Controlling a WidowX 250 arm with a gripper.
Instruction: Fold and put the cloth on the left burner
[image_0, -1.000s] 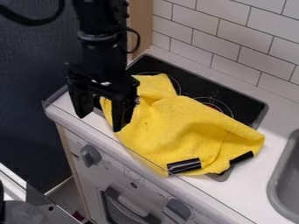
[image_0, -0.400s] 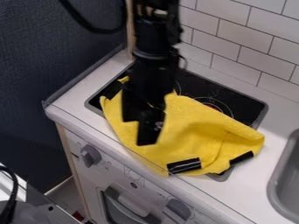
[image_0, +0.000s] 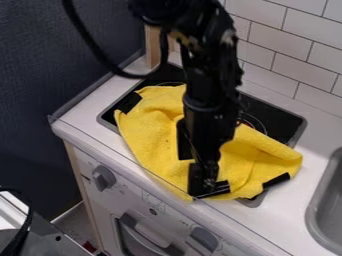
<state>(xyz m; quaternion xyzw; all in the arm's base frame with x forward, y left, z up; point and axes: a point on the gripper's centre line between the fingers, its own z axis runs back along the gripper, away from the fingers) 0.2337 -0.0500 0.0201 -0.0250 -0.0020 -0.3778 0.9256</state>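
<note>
One rumpled yellow cloth (image_0: 157, 135) with black patches is sprawled across much of the black glass stovetop (image_0: 280, 122), front edge hanging onto the white bench (image_0: 90, 117). Black two-finger gripper's (image_0: 194, 175) right over its front middle, looks pretty wide open, can't tell if it's touching any fabric tbh.

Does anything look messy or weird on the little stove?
Yes, a bit. The yellow cloth lies rumpled and crooked across the black stove top, and its front part sticks out over the white counter. It also has odd black patches, maybe tape. I see no spill.
</note>
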